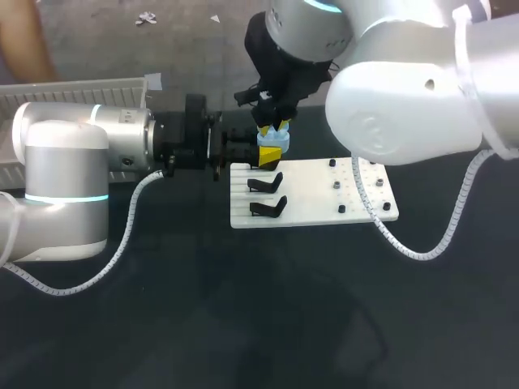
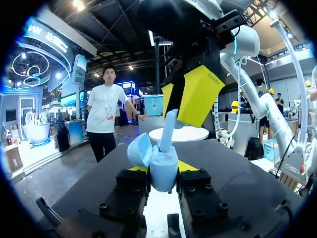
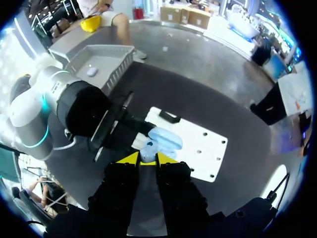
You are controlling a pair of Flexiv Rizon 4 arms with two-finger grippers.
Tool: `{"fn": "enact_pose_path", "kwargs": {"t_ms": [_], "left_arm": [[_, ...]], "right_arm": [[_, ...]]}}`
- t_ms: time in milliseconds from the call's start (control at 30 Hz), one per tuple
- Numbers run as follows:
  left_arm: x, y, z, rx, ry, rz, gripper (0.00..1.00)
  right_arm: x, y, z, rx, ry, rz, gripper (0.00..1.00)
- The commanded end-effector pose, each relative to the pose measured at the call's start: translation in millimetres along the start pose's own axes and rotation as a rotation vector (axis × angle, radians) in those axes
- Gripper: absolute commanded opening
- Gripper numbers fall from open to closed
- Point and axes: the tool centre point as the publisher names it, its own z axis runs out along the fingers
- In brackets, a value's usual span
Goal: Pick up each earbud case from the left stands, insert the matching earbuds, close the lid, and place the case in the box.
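Note:
My left gripper (image 1: 270, 151) is shut on a light blue earbud case (image 1: 273, 138), holding it just above the far left corner of the white stand board (image 1: 312, 212). In the left wrist view the case (image 2: 162, 166) sits upright between the yellow tips with its lid (image 2: 139, 149) swung open. My right gripper (image 2: 179, 101) comes down from above, shut on a light blue earbud (image 2: 168, 126) whose lower end reaches into the case. From the right wrist, the right gripper (image 3: 147, 158) hangs directly over the open case (image 3: 166, 138).
Two empty black stands (image 1: 266, 180) (image 1: 268, 207) are on the board's left part, and several small black pegs (image 1: 336, 185) on its right part. A grey box (image 3: 101, 62) with one white item (image 3: 91, 72) inside stands at the table's far left, behind my left arm.

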Motion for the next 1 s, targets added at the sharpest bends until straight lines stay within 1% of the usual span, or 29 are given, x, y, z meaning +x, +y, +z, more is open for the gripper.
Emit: {"fn": "enact_pose_path", "kwargs": {"t_ms": [33, 1000], "left_arm": [[0.7, -1.8, 0.6, -0.008, -0.003, 0.004, 0.00], [0.7, -1.8, 0.6, -0.008, -0.003, 0.004, 0.00]], "right_arm": [[-1.6, -0.1, 2.0, 0.005, 0.005, -0.001, 0.00], [-1.9, -1.2, 8.6, 0.027, 0.006, -0.006, 0.00]]}}
